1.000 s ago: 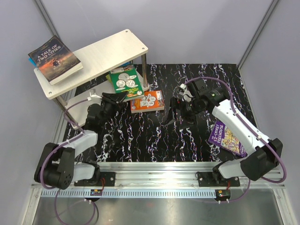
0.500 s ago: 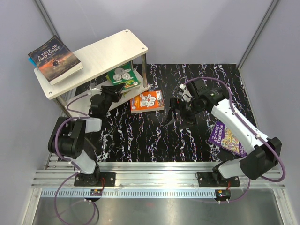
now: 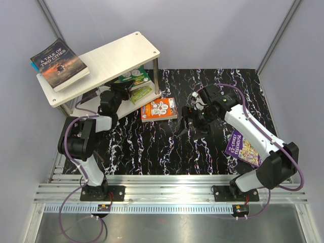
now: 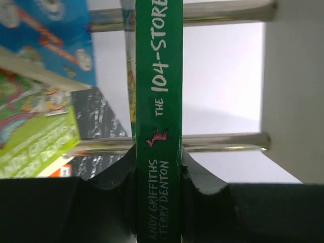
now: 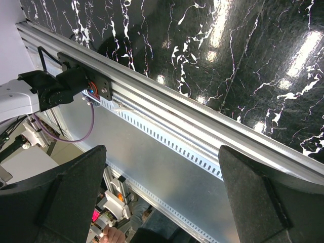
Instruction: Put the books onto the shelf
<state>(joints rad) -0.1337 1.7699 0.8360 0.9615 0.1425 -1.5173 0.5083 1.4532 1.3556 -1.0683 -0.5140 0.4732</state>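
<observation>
A: Where is the green book (image 4: 157,126)?
B: Pinched at its spine by the left gripper (image 4: 158,164), upper left of the overhead view. Its long axis runs straight from the fingers into the lower tier of the shelf (image 3: 116,55).
A: The right gripper (image 3: 191,121)?
B: Spread wide, empty, mid-frame.

One shelf (image 3: 111,58) of two boards stands at the far left corner of the table (image 3: 152,147). At the table's near edge you have two arms, the left arm (image 3: 76,139) and the right arm (image 3: 253,132).

From above you can count five books plainly:
- one dark book (image 3: 59,65) at the top board's left end
- one green book (image 3: 134,77) and one lime book (image 3: 142,94) at the lower board's right edge
- one orange book (image 3: 159,110) on the table just beside that edge
- one purple book (image 3: 244,148) near the table's right edge

A cyan sliver under the dark book may be a sixth. Your left wrist camera adds one blue book (image 4: 50,35).
</observation>
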